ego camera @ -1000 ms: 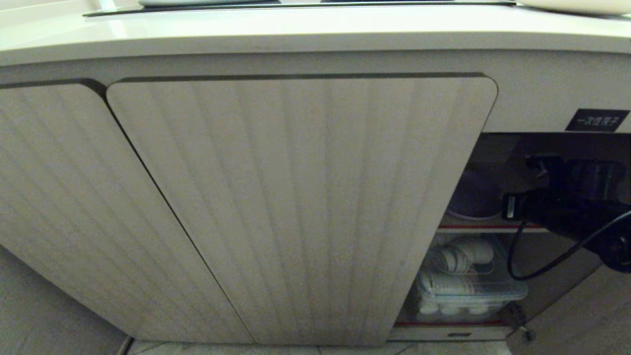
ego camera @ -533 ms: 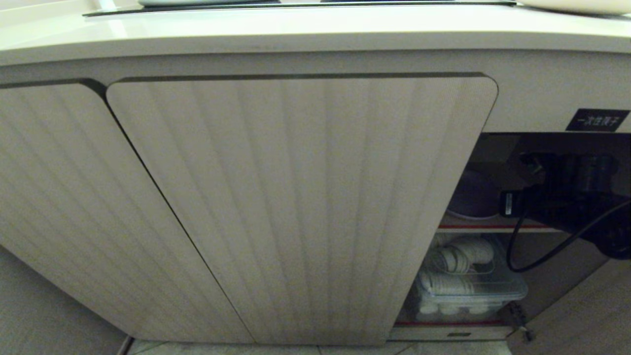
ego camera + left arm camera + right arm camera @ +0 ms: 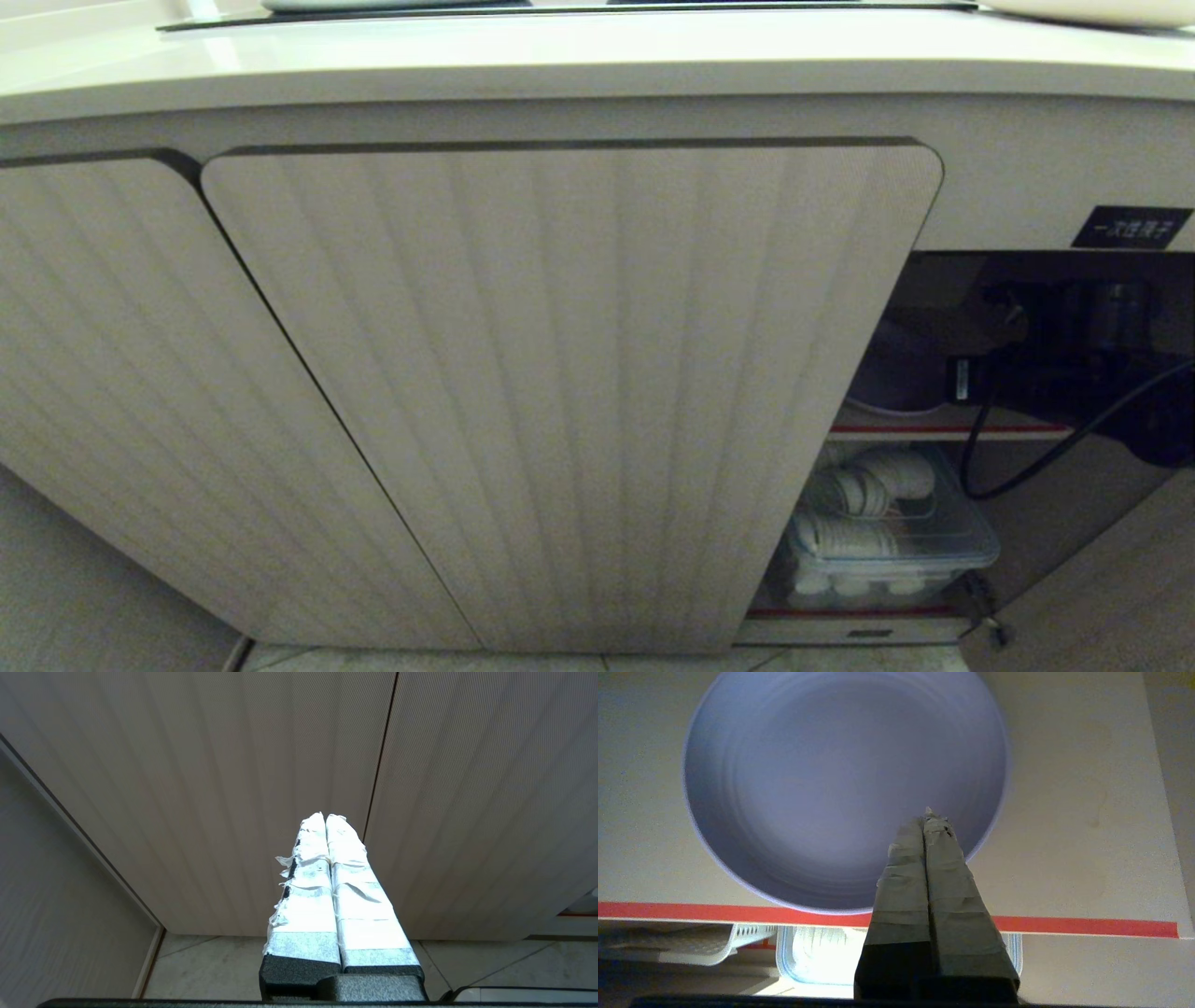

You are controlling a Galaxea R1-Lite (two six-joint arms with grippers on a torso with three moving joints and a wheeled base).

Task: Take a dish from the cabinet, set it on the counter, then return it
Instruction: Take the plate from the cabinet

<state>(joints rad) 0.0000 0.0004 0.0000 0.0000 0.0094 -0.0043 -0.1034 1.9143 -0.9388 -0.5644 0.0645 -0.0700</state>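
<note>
The lavender dish (image 3: 840,788) lies flat on the cabinet's inner shelf (image 3: 1087,826), just behind the shelf's red front edge (image 3: 1087,927). My right gripper (image 3: 928,814) is shut and empty, its taped tips hovering over the dish's near right part. In the head view my right arm (image 3: 1074,378) reaches into the open right bay of the cabinet (image 3: 560,373), where the dish (image 3: 892,373) shows dimly. The counter (image 3: 560,56) runs above. My left gripper (image 3: 325,817) is shut, parked low before the closed ribbed doors.
A clear lidded box of white cups (image 3: 887,551) stands on the lower shelf under the dish. A black label (image 3: 1130,227) sits above the opening. The closed ribbed door (image 3: 560,373) borders the opening on its left. Tiled floor (image 3: 210,966) lies below.
My right arm has shifted only slightly in the cabinet opening. The dish and the left arm have not moved.
</note>
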